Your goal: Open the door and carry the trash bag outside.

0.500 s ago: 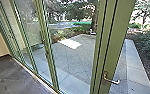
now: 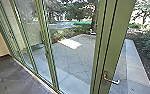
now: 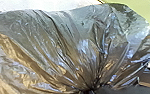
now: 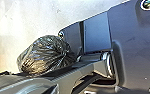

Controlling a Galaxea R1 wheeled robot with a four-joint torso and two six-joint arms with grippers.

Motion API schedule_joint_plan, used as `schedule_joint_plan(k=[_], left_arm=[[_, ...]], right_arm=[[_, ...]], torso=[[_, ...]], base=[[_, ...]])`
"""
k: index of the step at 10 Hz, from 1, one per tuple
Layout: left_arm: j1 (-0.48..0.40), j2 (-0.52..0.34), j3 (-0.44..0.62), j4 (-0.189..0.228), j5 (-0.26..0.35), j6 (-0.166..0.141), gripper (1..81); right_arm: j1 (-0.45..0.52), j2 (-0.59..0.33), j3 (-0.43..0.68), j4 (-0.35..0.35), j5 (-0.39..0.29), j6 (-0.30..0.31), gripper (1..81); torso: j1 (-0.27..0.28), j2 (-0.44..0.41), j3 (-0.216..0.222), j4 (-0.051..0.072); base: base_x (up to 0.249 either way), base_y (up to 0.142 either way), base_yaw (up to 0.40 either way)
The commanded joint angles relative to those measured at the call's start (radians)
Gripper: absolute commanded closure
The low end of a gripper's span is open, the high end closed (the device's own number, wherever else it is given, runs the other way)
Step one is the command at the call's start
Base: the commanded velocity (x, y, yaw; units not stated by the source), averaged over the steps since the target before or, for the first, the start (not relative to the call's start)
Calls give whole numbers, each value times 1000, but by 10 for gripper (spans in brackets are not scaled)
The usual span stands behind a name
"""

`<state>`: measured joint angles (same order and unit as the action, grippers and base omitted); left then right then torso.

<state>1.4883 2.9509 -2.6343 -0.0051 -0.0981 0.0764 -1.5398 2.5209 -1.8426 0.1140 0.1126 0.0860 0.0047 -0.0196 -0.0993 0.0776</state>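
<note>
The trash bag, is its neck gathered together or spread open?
Gathered: in the left wrist view, the folds of the trash bag run together into one tight bunch.

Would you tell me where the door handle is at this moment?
In the head view, the door handle sits low, right of centre, on the broad green upright, with paving beyond.

Trash bag (image 3: 66,50) in 2 wrist views — left closer

Looked like the glazed edge of an office building, with green-framed glass panels (image 2: 28,21) beside a dark floor (image 2: 13,76) and a lever handle (image 2: 112,81) on a green door frame (image 2: 113,37). Gave onto a paved yard (image 2: 77,58) bordered by shrubs (image 2: 148,43) and trees (image 2: 94,18).
</note>
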Motion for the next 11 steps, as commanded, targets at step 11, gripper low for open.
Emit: schedule_joint_plan(k=[11], left_arm=[[-41,10,-1,-3,54,0,811]], right_arm=[[62,-657,800,21,119,3,10]], torso=[[0,0,0,0]], base=[[0,0,0]])
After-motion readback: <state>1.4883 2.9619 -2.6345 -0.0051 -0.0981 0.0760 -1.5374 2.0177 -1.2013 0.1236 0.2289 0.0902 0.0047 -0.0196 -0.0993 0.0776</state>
